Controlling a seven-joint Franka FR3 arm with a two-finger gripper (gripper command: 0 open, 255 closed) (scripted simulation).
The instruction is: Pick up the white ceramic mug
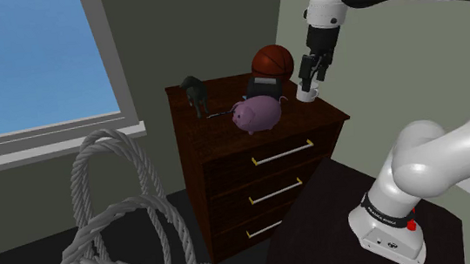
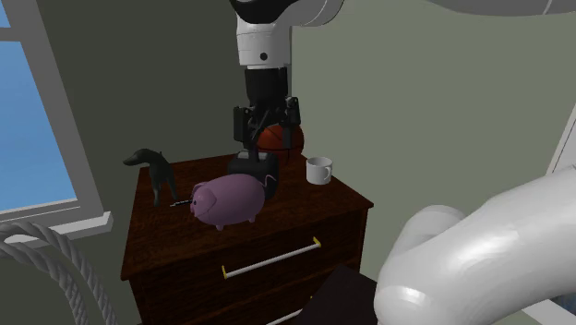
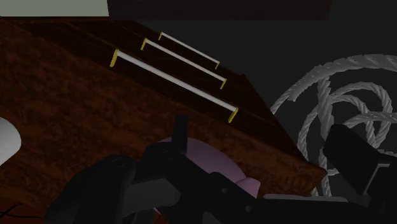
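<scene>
The claw (image 2: 268, 136) hangs in the air over the dark wooden dresser (image 2: 178, 247), its two black fingers spread apart with nothing between them. The white mug (image 2: 318, 170) stands upright on the dresser top, lower than the claw and off toward the second exterior view's right, near that corner; in the shoulder view it sits just under the fingertips, untouched. Behind the claw rests a basketball (image 2: 281, 139), a pink piggy bank (image 2: 229, 201) stands nearer the front edge, and a dark horse figurine (image 2: 155, 171) stands further left
</scene>
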